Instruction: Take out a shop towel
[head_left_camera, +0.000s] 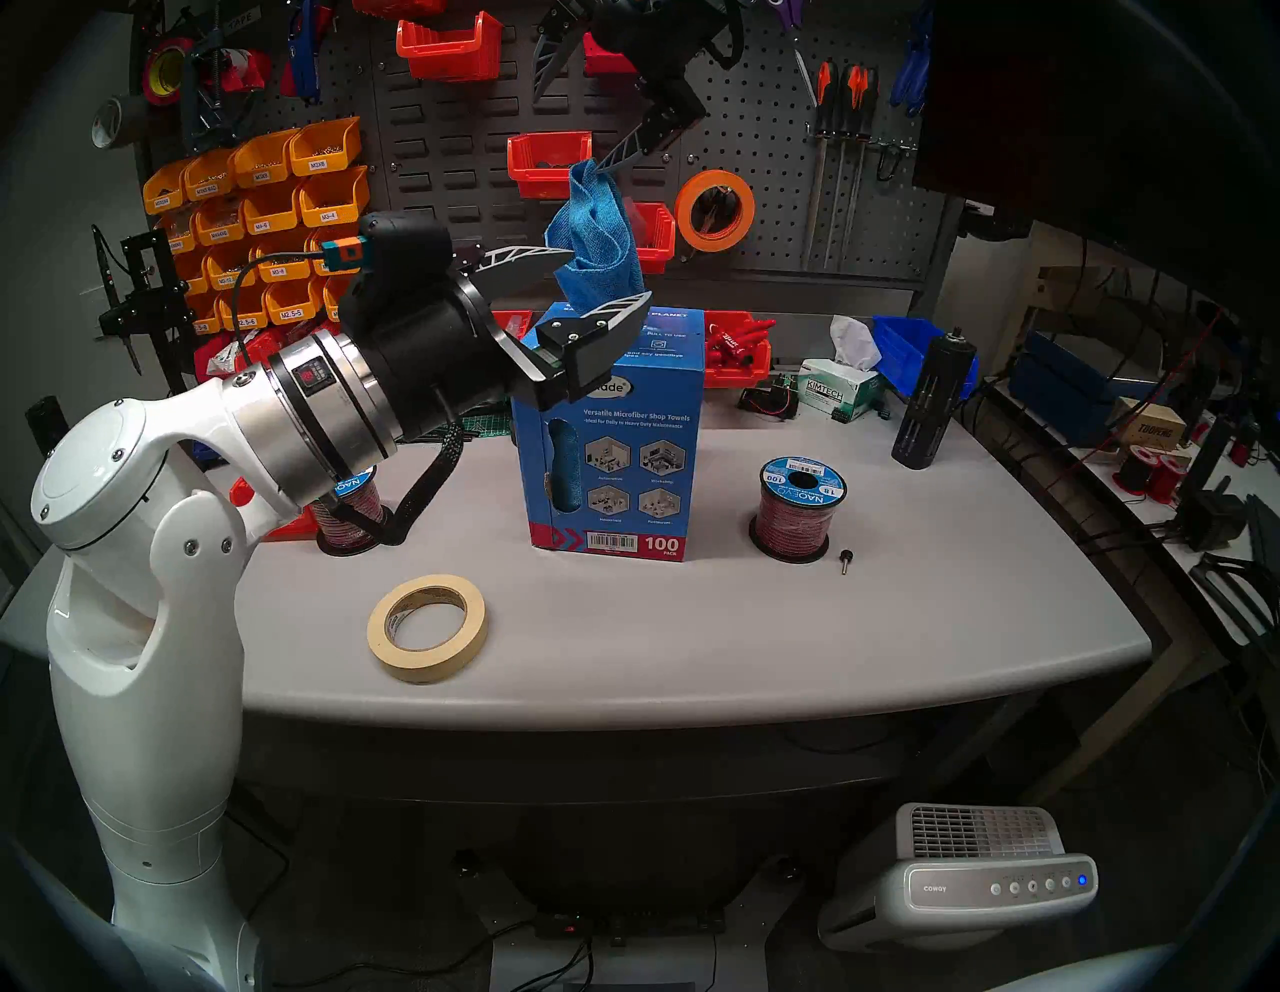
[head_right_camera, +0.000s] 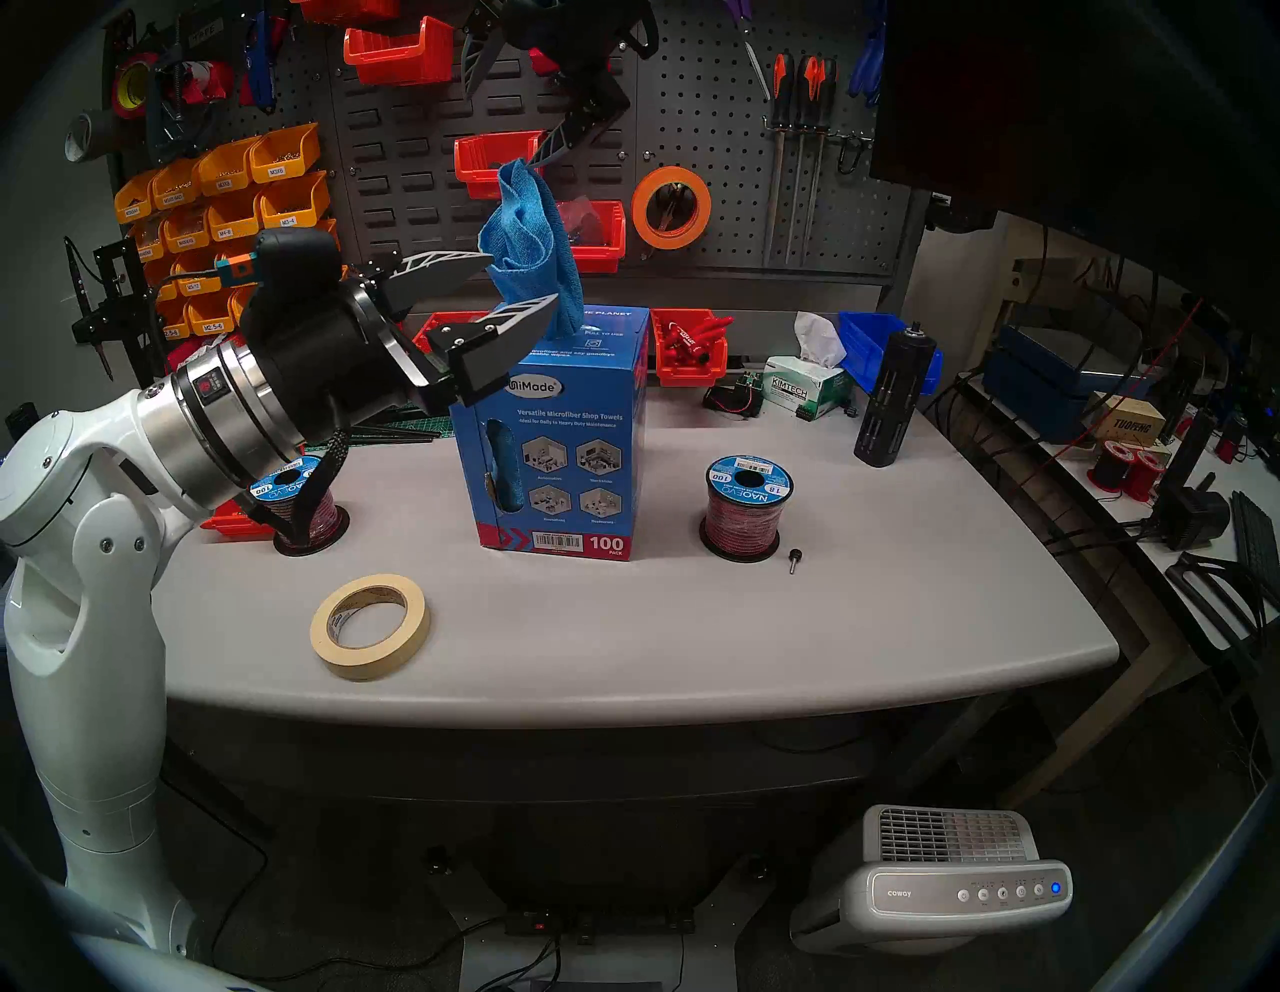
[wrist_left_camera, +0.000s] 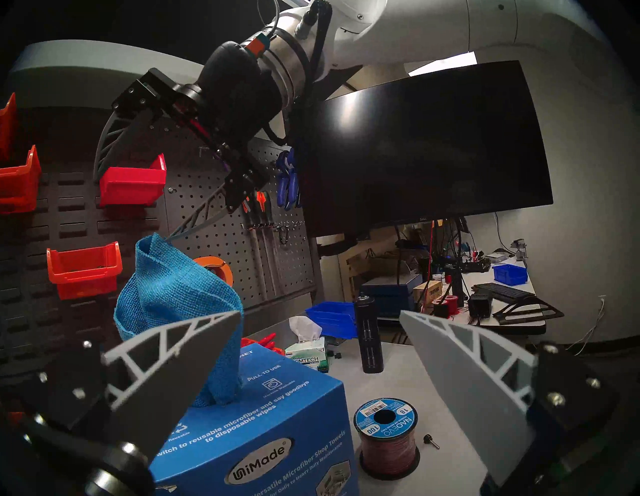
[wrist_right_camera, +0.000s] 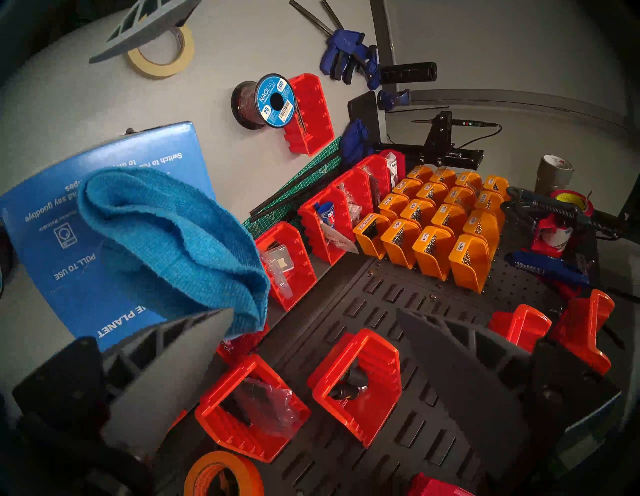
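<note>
The shop towel (head_left_camera: 596, 235) is a bright blue cloth standing bunched out of the top slot of the blue carton (head_left_camera: 609, 471) in the middle of the table. My left gripper (head_left_camera: 613, 273) is open just above the carton top. In the head views its fingers straddle the towel's lower part. In the left wrist view the towel (wrist_left_camera: 173, 287) shows behind the left-hand finger. My right gripper (head_left_camera: 566, 131) hangs above, open wide. One of its fingertips (head_left_camera: 599, 166) touches the towel's top corner. In the right wrist view the towel (wrist_right_camera: 166, 235) lies against the left-hand fingertip.
A masking tape roll (head_left_camera: 427, 627) lies at the table's front left. A wire spool (head_left_camera: 802, 516) and a small black knob (head_left_camera: 845, 558) sit right of the carton. A Kimtech carton (head_left_camera: 834, 395) and black cylinder (head_left_camera: 931, 402) stand behind. The pegboard (head_left_camera: 762, 173) with bins is close behind.
</note>
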